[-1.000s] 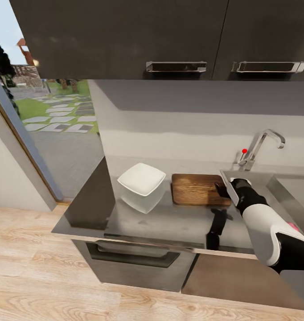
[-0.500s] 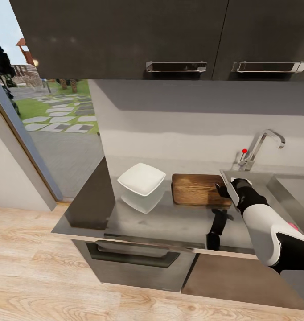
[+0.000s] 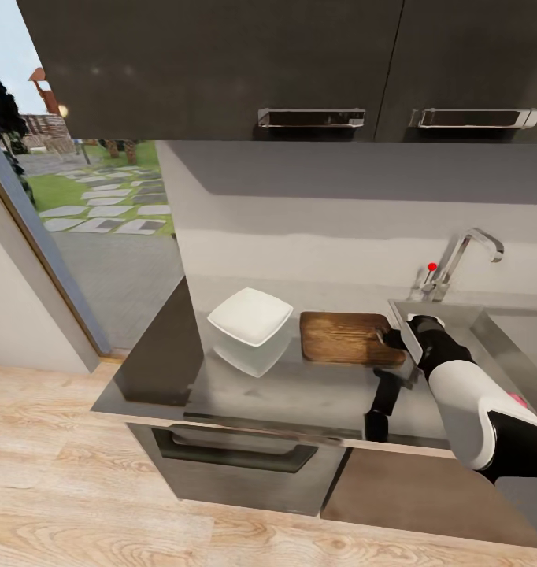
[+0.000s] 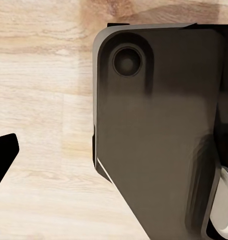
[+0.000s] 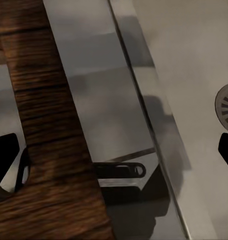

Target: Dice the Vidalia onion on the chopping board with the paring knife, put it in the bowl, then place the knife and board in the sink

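The dark brown chopping board [image 3: 343, 337] lies on the grey countertop [image 3: 300, 390], its right end against the sink [image 3: 457, 315] rim. My right gripper [image 3: 394, 340] is at that end, open. In the right wrist view the chopping board [image 5: 48, 125] fills one side; one fingertip [image 5: 4, 162] sits at the slot handle hole and the other [image 5: 227, 148] hangs over the basin near the drain [image 5: 226, 107]. The white bowl [image 3: 250, 315] stands just left of the board. The paring knife and the onion are out of view. My left gripper [image 4: 114, 150] hangs open over the floor.
The chrome faucet [image 3: 461, 260] with its red dot rises behind the sink. Dark upper cabinets [image 3: 300, 71] hang above. The countertop ends at the left beside an opening to the garden [image 3: 103, 205]. Below lies wood floor [image 3: 79, 472]; my dark base [image 4: 154, 140] is under the left wrist.
The chopping board has shifted slightly to the left and turned a little, its right end now under my right gripper. The arm has barely moved.
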Controlling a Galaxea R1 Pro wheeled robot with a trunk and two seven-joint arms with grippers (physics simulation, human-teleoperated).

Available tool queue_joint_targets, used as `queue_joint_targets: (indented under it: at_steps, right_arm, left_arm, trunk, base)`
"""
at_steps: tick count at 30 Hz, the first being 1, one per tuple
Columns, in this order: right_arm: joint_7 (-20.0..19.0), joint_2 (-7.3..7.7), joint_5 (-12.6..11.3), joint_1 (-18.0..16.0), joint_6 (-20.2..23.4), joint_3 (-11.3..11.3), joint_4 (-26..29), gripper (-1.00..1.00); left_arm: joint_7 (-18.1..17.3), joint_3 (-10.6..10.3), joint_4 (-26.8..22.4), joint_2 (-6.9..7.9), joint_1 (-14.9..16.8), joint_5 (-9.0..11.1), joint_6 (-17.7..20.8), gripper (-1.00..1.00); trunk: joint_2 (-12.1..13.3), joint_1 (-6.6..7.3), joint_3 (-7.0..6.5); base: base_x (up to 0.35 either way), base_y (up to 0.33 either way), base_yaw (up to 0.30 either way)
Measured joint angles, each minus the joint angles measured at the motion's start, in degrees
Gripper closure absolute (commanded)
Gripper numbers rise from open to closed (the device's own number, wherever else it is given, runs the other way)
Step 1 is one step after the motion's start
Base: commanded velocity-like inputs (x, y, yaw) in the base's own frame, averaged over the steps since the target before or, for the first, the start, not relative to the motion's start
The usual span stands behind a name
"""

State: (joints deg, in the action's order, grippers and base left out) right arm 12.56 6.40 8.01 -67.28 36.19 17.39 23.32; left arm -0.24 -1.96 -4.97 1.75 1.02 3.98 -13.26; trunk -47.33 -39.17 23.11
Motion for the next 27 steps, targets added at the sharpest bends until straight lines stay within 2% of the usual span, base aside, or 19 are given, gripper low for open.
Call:
queue_joint_targets:
  at_steps: [19,27]
  right_arm:
    - [-0.4,-0.19,-0.3,0.0,-0.3,0.1,1.1,-1.00]
    - [-3.0,-1.24,-0.3,0.0,-0.3,-0.2,6.8,-1.00]
  left_arm:
    - [0.0,0.0,0.0,0.00,0.0,0.0,0.0,-1.00]
    - [0.0,0.0,0.0,-0.06,0.0,-0.1,-0.1,-1.00]
  trunk:
    - [0.0,0.00,0.00]
    - [0.0,0.00,0.00]
  base:
    - [0.000,0.000,0.000]
    - [0.000,0.000,0.000]
